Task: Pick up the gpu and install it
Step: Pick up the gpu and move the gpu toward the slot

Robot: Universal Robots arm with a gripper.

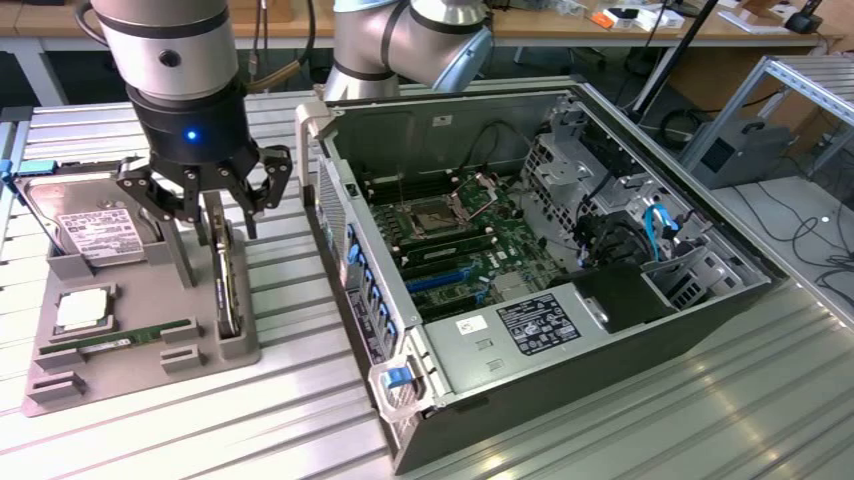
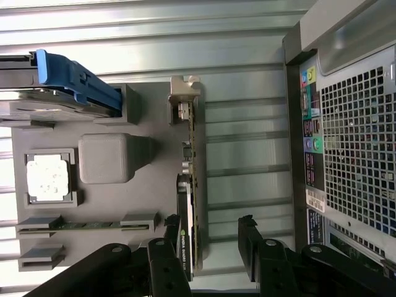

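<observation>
While the gpu (image 1: pixel 228 290) stands on its long edge in a slot along the gray tray (image 1: pixel 134 365) on the counter (image 1: pixel 574 440), the gripper (image 1: pixel 211 228) hangs right above it with its jaws spread apart, holding nothing. In the wrist view the card runs lengthwise between the two fingers (image 2: pixel 247 232), close beside one and well clear of the other, so its flat faces look toward the pads. The open computer case (image 1: pixel 400 400) lies beside the tray on the exterior view's right, with the card not yet inside.
</observation>
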